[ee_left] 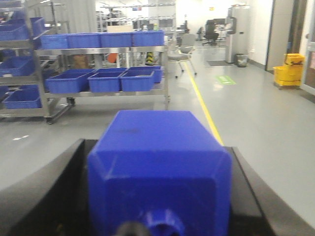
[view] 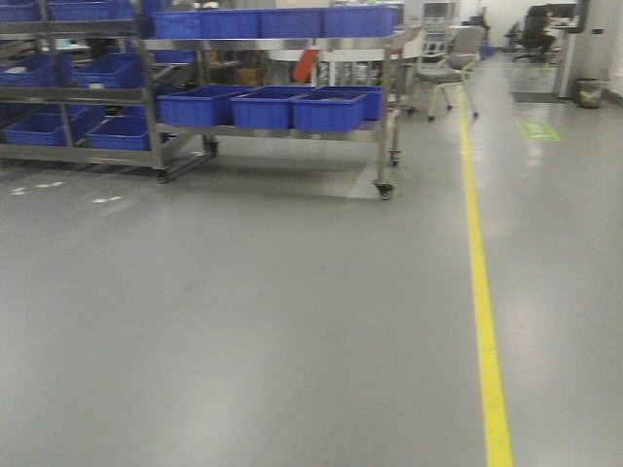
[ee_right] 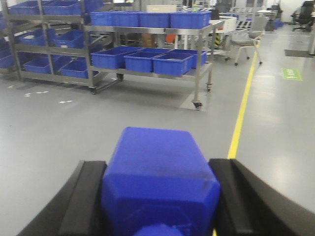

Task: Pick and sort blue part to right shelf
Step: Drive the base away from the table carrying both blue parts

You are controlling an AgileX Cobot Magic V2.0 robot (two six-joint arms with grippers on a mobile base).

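Note:
My left gripper (ee_left: 158, 147) is shut on a blue part (ee_left: 157, 182), a chunky blue plastic block that fills the gap between the black fingers (ee_left: 64, 196). My right gripper (ee_right: 157, 164) is shut on a second, similar blue part (ee_right: 160, 191), with a black finger (ee_right: 86, 196) on each side. Both parts are held above the grey floor. The steel shelf on wheels with blue bins (view: 282, 107) stands some way ahead; it also shows in the left wrist view (ee_left: 106, 81) and the right wrist view (ee_right: 147, 61). Neither gripper shows in the exterior view.
A second rack with blue bins (view: 68, 97) stands to the left of the wheeled shelf. A yellow floor line (view: 482, 292) runs along the right. A chair (view: 448, 68) stands behind the shelf. A yellow mop bucket (ee_left: 288, 69) and a bin (view: 589, 92) stand far right.

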